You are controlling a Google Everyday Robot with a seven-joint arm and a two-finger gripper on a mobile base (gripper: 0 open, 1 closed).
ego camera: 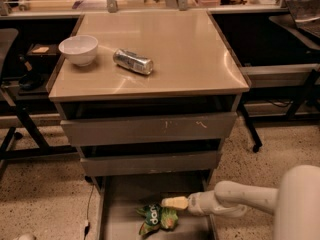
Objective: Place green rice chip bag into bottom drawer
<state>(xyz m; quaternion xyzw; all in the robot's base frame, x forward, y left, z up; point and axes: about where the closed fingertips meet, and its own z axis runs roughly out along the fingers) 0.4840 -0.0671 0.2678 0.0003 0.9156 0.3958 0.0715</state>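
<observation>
The green rice chip bag (157, 218) lies on the flat grey floor of the pulled-out bottom drawer (120, 204), near its front and middle. My gripper (173, 203) reaches in from the right on a white arm. It hovers just above and to the right of the bag. It is open and holds nothing. The bag's dark oval logo with white lettering faces up.
Two shallower grey drawers (150, 128) sit above the bottom one, slightly ajar. On the tan cabinet top stand a white bowl (78, 49) and a silver drink can (133, 62) lying on its side. Black table frames flank the cabinet on both sides.
</observation>
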